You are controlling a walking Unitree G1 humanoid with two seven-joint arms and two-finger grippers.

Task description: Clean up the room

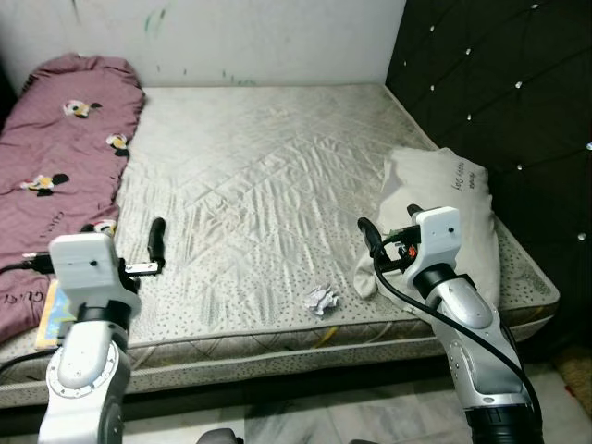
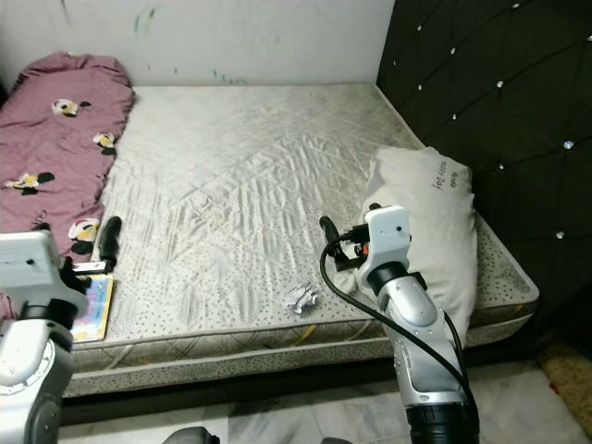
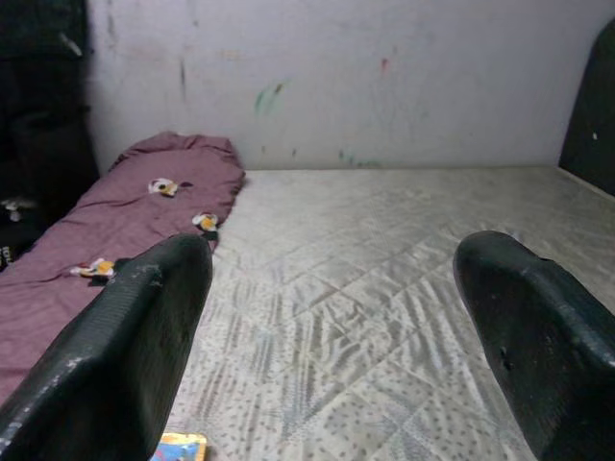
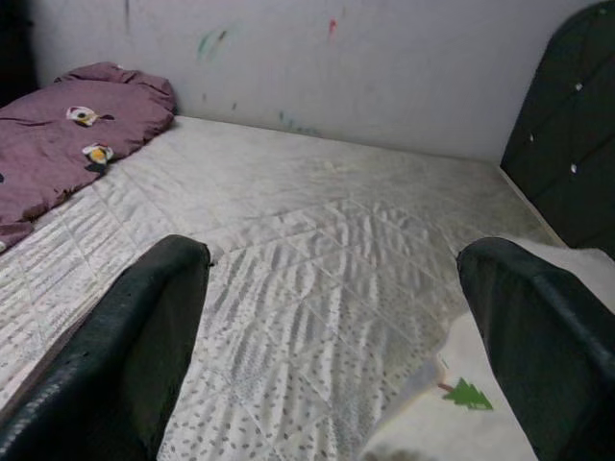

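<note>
A crumpled white paper (image 1: pixel 321 299) lies near the front edge of the bare quilted mattress (image 1: pixel 268 176). A white pillow (image 1: pixel 449 208) rests along the right side, beside the headboard. A purple blanket (image 1: pixel 55 157) with cartoon prints covers the left side. A colourful booklet (image 2: pixel 91 310) sits at the front left corner. My left gripper (image 1: pixel 125 239) hovers open over the front left of the bed, with the mattress showing between its fingers (image 3: pixel 125 355). My right gripper (image 1: pixel 390 227) is open too, above the pillow's near end and right of the paper.
A black tufted headboard (image 1: pixel 499 92) rises on the right, and a marked white wall (image 1: pixel 231 42) stands behind the bed. Pale floor tiles (image 1: pixel 324 416) run along the bed's front edge, with a brown mat (image 1: pixel 578 384) at far right.
</note>
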